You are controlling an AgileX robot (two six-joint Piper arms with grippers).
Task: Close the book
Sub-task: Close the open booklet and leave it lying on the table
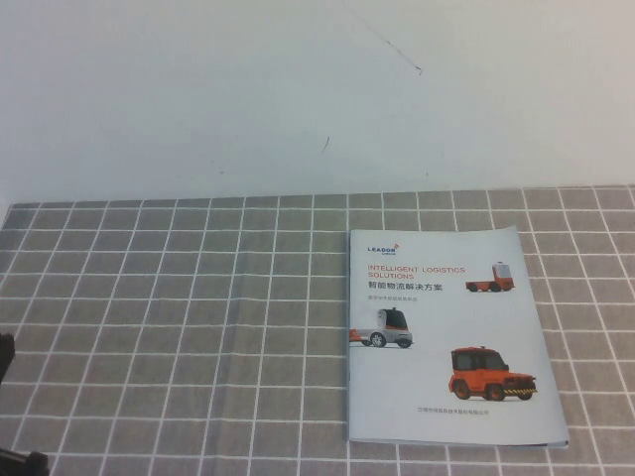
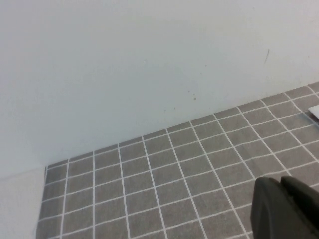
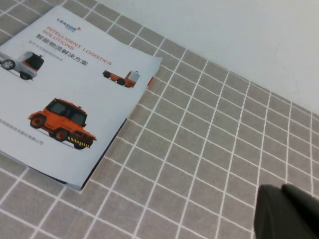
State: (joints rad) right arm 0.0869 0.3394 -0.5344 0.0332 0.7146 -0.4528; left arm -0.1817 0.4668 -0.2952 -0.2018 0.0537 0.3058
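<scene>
The book (image 1: 446,337) lies shut and flat on the grey checked cloth (image 1: 198,327) that covers the counter. It sits in the right half of the counter, toward the near edge, and its long sides run roughly front to back. The front cover faces up. It is pale, with the orange title "INTELLIGENT LOGISTICS SOLUTIONS", a line of Chinese characters, two orange vehicles and one white one. In the right wrist view the book (image 3: 65,94) shows a thin stack of page edges along its right side, and nothing rests on it.

The left tool (image 2: 286,209) shows only as a dark shape over the cloth near the counter's left side, facing the white wall (image 2: 149,59). I cannot tell how far open it is, and it has hold of nothing that can be seen. A pale sliver at the edge of that view may be a corner of the book. In the high view, dark pieces of the left arm (image 1: 20,463) sit at the near left corner.

The right tool (image 3: 289,211) is likewise a dark shape above bare cloth, to the right of the book and well apart from it. I cannot tell its opening either, and it touches nothing.
</scene>
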